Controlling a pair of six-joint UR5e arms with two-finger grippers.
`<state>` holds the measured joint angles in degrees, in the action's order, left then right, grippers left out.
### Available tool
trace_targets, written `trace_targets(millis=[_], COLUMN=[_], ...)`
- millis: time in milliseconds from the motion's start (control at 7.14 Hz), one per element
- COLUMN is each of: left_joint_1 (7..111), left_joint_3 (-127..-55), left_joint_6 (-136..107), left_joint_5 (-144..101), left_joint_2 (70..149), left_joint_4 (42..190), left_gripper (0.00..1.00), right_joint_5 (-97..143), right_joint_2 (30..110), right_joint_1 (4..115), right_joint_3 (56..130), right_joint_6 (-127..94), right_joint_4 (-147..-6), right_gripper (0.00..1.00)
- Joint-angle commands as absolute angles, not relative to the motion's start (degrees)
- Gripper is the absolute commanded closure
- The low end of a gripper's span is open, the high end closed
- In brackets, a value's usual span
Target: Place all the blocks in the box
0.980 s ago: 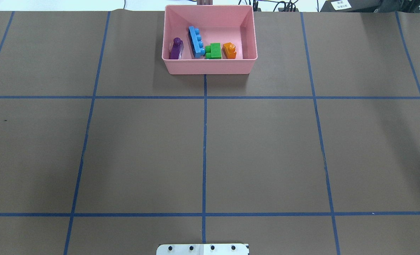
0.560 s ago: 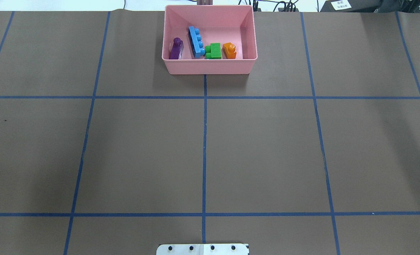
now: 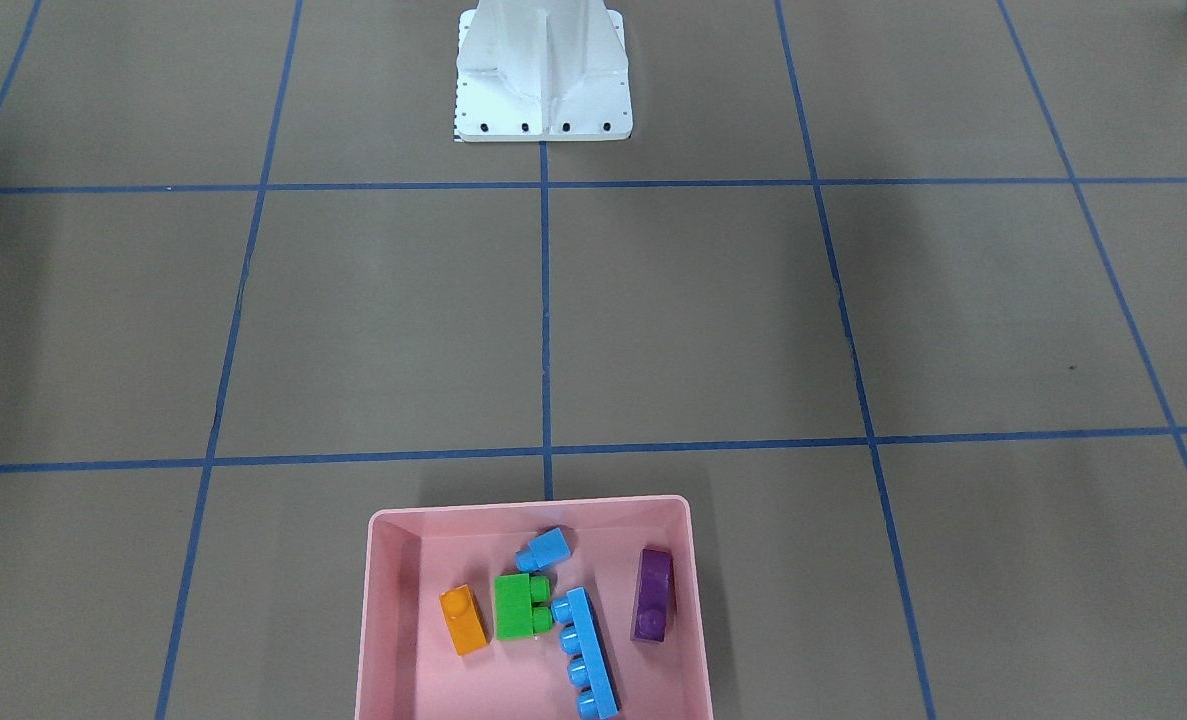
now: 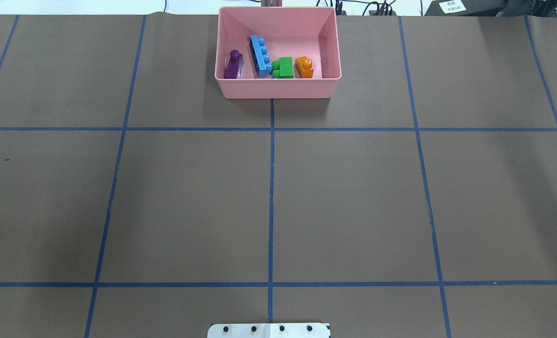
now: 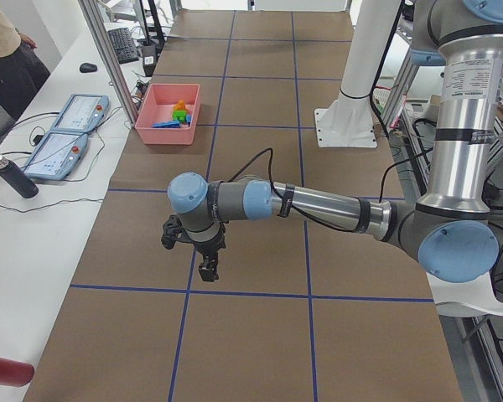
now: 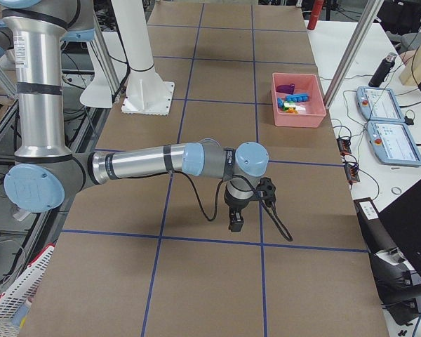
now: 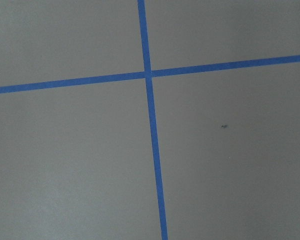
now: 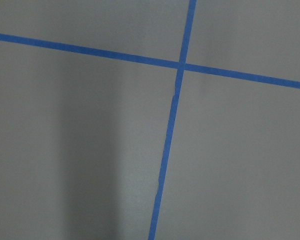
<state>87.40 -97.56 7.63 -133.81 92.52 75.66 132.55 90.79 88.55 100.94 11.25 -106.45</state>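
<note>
I count all five blocks inside the pink box (image 3: 530, 504), which sits at the far edge of the desk (image 4: 353, 202) on the middle tape line, a spot I judge either arm could reach. In the front-facing view the orange block (image 3: 464, 620) lies nearest the box's left wall, with the green block (image 3: 515, 606) just beside it. The small blue block (image 3: 545, 550) is tipped over near the wall on the robot's side, which is why the overhead view hides it behind that wall. The long light-blue block (image 3: 585, 650) lies on its side at a slant with its studs toward the green one, and the purple block (image 3: 652, 594) is off by itself toward the other wall. They lie loose and at odd angles, which I read as blocks let fall rather than set down with care. I see no block on the brown paper outside the box, so I judge the task finished. The left claw (image 5: 207, 270) and right claw (image 6: 234, 220) each hang pointing down over bare desk, well apart from the box, in what looks like a parked pose. They show only in the side views, and both wrist cameras give me nothing but paper and blue tape. So I cannot tell whether either claw is apart or together, though I see nothing hanging from either.
</note>
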Motion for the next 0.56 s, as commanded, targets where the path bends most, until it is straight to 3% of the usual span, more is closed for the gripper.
trace_targets(millis=[0,420], left_joint_1=[87.36,87.45], left_joint_3=[-97.47,-98.09], left_joint_6=[7.38,7.73], left_joint_5=[-133.94,-133.77], left_joint_2=[92.72,92.37], left_joint_4=[75.76,75.85], left_gripper=[0.0,0.0], right_joint_5=[132.63,132.63], right_joint_2=[90.79,90.79], right_joint_1=[88.42,88.33], right_joint_3=[100.63,100.63], right_joint_6=[11.16,11.25], right_joint_4=[-106.43,-106.35], right_gripper=[0.0,0.0])
